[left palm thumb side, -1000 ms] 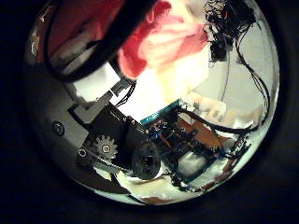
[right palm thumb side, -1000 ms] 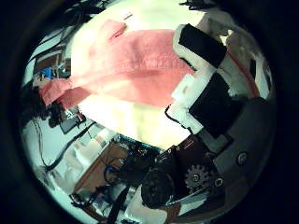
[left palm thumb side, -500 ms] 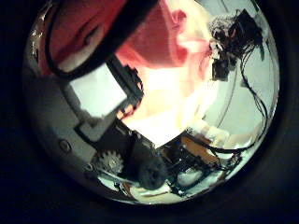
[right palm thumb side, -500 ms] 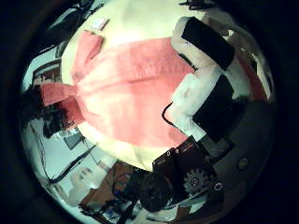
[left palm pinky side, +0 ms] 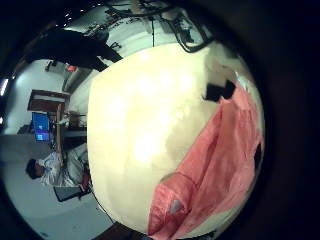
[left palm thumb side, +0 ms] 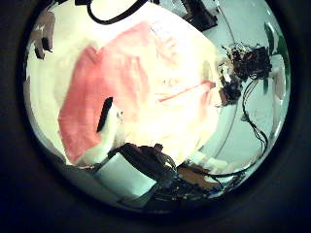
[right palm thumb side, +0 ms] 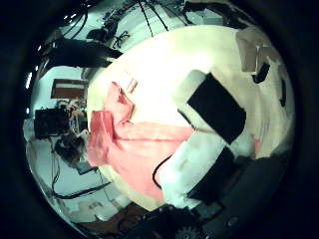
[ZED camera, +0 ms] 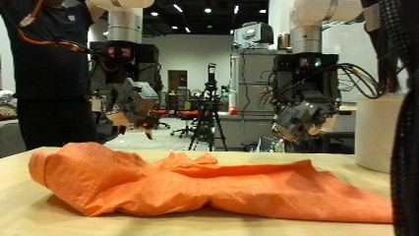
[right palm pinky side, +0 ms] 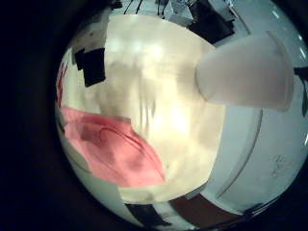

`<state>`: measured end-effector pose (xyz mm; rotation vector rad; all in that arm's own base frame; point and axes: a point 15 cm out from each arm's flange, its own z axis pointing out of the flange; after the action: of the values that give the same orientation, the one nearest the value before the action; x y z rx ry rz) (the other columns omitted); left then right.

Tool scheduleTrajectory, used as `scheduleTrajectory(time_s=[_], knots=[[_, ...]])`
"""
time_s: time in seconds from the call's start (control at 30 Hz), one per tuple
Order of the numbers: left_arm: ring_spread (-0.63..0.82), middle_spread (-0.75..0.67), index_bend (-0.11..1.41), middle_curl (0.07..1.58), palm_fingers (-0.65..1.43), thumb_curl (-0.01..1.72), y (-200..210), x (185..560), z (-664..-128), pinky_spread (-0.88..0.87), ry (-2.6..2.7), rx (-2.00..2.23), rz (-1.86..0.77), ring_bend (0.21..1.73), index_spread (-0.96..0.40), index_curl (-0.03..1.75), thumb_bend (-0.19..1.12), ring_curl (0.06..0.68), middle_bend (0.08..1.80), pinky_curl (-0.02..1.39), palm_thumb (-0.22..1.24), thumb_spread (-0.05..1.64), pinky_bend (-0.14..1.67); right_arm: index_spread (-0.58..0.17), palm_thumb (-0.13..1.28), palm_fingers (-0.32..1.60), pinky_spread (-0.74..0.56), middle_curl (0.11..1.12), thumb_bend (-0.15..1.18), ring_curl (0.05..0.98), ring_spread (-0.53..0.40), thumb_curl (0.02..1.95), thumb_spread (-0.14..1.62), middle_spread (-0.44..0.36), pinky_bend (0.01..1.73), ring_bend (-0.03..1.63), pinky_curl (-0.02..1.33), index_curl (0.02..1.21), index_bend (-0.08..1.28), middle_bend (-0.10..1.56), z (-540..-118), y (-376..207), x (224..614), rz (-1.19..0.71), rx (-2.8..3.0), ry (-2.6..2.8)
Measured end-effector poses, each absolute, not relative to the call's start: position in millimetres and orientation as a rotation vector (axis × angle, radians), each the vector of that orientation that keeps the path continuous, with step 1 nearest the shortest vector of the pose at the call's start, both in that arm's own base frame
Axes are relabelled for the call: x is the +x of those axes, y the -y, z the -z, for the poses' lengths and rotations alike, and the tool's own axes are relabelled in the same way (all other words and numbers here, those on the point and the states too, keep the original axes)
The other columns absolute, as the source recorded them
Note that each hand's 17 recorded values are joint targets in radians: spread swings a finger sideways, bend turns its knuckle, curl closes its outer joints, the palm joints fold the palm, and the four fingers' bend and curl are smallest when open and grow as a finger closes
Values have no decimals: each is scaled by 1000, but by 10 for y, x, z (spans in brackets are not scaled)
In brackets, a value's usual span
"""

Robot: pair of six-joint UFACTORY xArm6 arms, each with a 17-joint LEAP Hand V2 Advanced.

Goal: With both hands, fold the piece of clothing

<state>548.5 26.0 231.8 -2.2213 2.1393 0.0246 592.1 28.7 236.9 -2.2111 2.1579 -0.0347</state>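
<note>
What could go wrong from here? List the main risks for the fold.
1. The orange garment lies bunched in wrinkles on the table, so a grasp may catch several layers and fold it crooked.
2. The left hand and right hand both hang above it holding nothing; uneven grasps could skew the fold.
3. A white container stands near the right hand; a sweep might knock it.

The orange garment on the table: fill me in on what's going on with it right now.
Nothing holds it at this moment. The orange garment lies crumpled and bunched on the pale table, not folded. Both arms hang above and behind it: the left hand and the right hand hover clear of the cloth with fingers loosely relaxed, gripping nothing. A white cylindrical container stands at the table's edge near the right hand.
</note>
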Motion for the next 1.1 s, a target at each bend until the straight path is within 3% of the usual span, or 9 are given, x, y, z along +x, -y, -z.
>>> scheduleTrajectory(time_s=[0.13, 0.3, 0.37, 0.43, 0.5, 0.63, 0.77, 1.1], knots=[[328, 359, 94, 547, -141, 412, -378, 5473, -2550, 254, -2093, -2198, 43, 758, 169, 573, -16, 299, 175, 373, 545, 1222, 663, -335, 574, 239, -420, 744, 0, 585, -235, 169, 1579, -146, 787, 1137, 764, 667, 265, 855, -2621, -138, 5678, 48, -2253, -2113], [374, 344, 102, 493, -66, 397, -389, 5245, -2646, 341, -2128, -2189, 28, 719, 190, 448, -16, 276, 197, 341, 537, 1227, 616, -352, 510, -41, -110, 636, -20, 483, -109, 165, 1474, -77, 613, 873, 682, 601, 287, 665, -2679, 40, 5246, -43, -2401, -2047], [396, 343, 116, 475, -63, 395, -352, 5101, -2584, 379, -2166, -2200, -16, 696, 193, 415, -17, 266, 196, 330, 536, 1221, 601, -371, 485, -79, 50, 569, -22, 414, -20, 172, 1405, -48, 545, 724, 617, 549, 269, 552, -2661, 134, 5014, -122, -2475, -2021], [419, 357, 128, 451, -65, 392, -183, 4807, -2489, 418, -2267, -2201, -123, 667, 192, 383, -17, 257, 188, 318, 533, 1215, 574, -377, 483, -81, 138, 521, -18, 375, 33, 180, 1356, -29, 497, 644, 576, 520, 253, 466, -2537, 422, 4626, -271, -2606, -2006], [440, 372, 129, 436, -74, 390, -71, 4647, -2445, 438, -2327, -2187, -192, 649, 192, 367, -19, 250, 183, 311, 528, 1211, 564, -380, 491, -67, 201, 484, -16, 345, 72, 193, 1306, -19, 453, 572, 540, 494, 230, 405, -2477, 552, 4505, -292, -2653, -2018], [467, 389, 129, 403, -68, 381, 113, 4343, -2385, 471, -2423, -2162, -300, 610, 195, 327, -21, 237, 181, 301, 511, 1208, 546, -375, 528, -42, 258, 435, -13, 304, 115, 219, 1222, -9, 397, 474, 487, 455, 188, 320, -2168, 755, 4200, -353, -2759, -2033], [489, 394, 132, 375, -57, 372, 281, 4103, -2422, 486, -2523, -2161, -322, 585, 196, 295, -16, 231, 184, 294, 502, 1207, 528, -357, 562, -11, 287, 399, -18, 276, 139, 247, 1125, 5, 360, 403, 443, 407, 166, 264, -1897, 831, 4139, -329, -2810, -2012], [512, 392, 138, 341, -38, 359, 354, 4025, -2488, 486, -2547, -2155, -302, 564, 196, 254, -17, 228, 190, 286, 500, 1204, 494, -303, 587, 75, 287, 367, -23, 256, 146, 281, 1009, 17, 295, 353, 378, 346, 163, 228, -1349, 750, 4101, -408, -2857, -1987]])
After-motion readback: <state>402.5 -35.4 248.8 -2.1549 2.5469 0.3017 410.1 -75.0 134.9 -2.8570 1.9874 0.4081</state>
